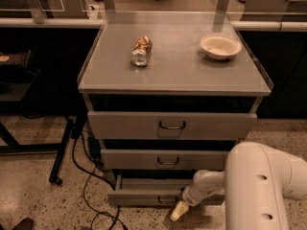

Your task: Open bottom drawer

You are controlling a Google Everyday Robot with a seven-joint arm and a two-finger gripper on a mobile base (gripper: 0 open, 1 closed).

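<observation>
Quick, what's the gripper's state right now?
Cream-coloured gripper: low at the front of the shallow grey metal bottom drawer; its state cannot be told.

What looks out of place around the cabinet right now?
The can, which lies on its side on the cabinet top and looks crumpled. The bottom drawer sits partly pulled out, with the gripper low at its front. The bowl stands upright.

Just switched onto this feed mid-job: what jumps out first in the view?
The big white arm fills the lower right corner, with its gripper down low at the front of the bottom drawer, which stands partly pulled out. On the cabinet top, a can lies on its side left of centre and a white bowl sits towards the right.
</observation>
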